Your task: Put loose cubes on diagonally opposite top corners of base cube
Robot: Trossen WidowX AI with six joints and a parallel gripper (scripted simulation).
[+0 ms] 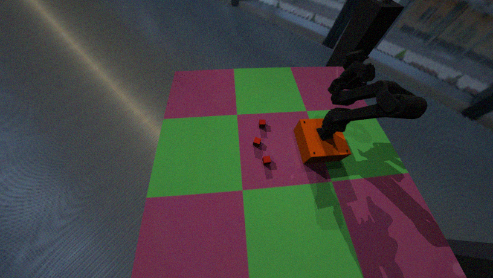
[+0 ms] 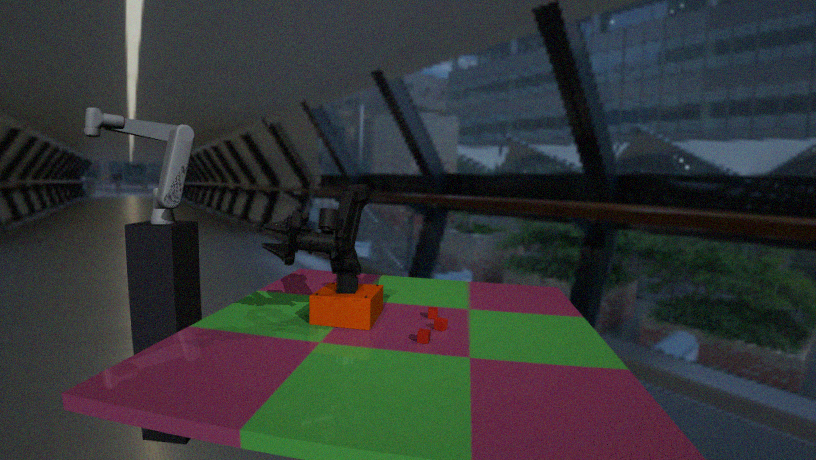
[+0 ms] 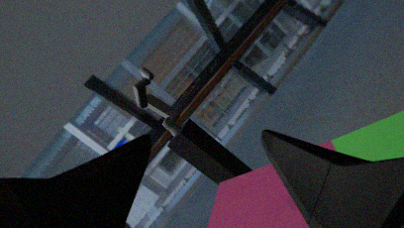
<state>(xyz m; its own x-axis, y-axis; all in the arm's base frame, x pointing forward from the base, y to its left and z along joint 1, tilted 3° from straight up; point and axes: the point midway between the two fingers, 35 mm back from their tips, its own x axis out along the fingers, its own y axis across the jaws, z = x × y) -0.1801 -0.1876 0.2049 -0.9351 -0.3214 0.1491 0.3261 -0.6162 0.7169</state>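
Three small red cubes of like size stand apart on the checkered table: one cube (image 1: pixel 262 122) (image 2: pixel 423 336), a middle cube (image 1: pixel 257 141) (image 2: pixel 440 324) turned at an angle, and a third cube (image 1: pixel 266 159) (image 2: pixel 432 312). I cannot tell by look which is the fixed base cube. None is stacked on another. My gripper (image 1: pixel 363 61) (image 2: pixel 264 237) (image 3: pixel 207 138) is open and empty, raised well above the table and pointing away from the cubes. In the wrist view its fingers stand wide apart, and no cube shows there.
My arm stands on an orange box (image 1: pixel 312 143) (image 2: pixel 341 310) beside the cubes. A grey second arm (image 2: pixel 174 165) stands on a dark pedestal (image 1: pixel 373 24) (image 2: pixel 161 274) (image 3: pixel 208 159) past the table's edge. The checkered table (image 1: pixel 200 148) (image 2: pixel 542 337) (image 3: pixel 248 198) bears the box and cubes.
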